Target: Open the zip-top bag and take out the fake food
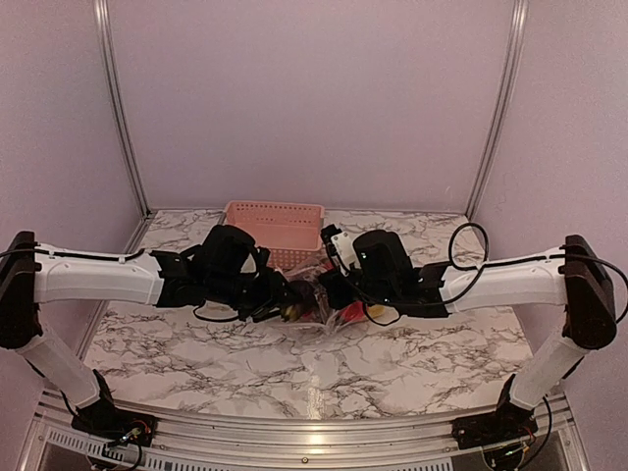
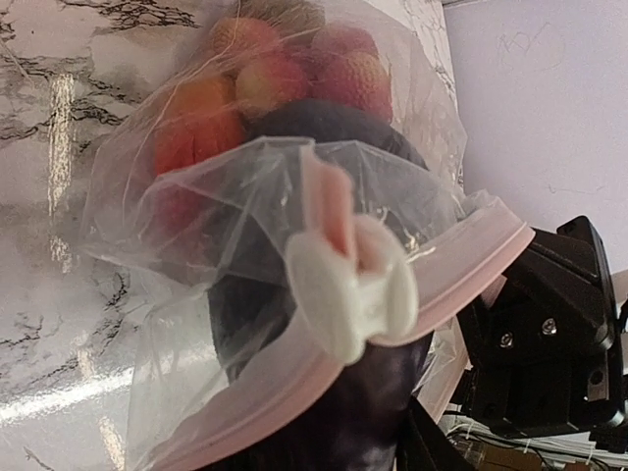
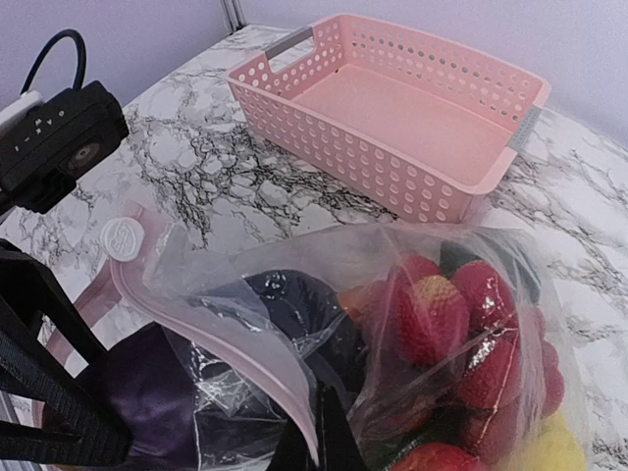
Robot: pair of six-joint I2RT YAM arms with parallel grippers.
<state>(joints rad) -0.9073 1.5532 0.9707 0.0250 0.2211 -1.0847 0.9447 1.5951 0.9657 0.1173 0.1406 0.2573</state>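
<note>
Zip-top bag (image 3: 324, 253) of fake food (image 3: 432, 319) in closed right end effector (image 3: 306, 440); left end effector (image 1: 279, 300), state unclear.

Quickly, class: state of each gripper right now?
Left gripper: cannot tell.
Right gripper: shut on the zip-top bag.

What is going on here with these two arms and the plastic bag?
Two robot arms work on a clear zip-top bag at the middle of the marble table, in front of a pink basket. The right tool is shut, apparently pinching the bag's film. The left tool meets the bag from the other side, its state unclear. The fake food, red fruits and a purple eggplant among them, is in the bag.
</note>
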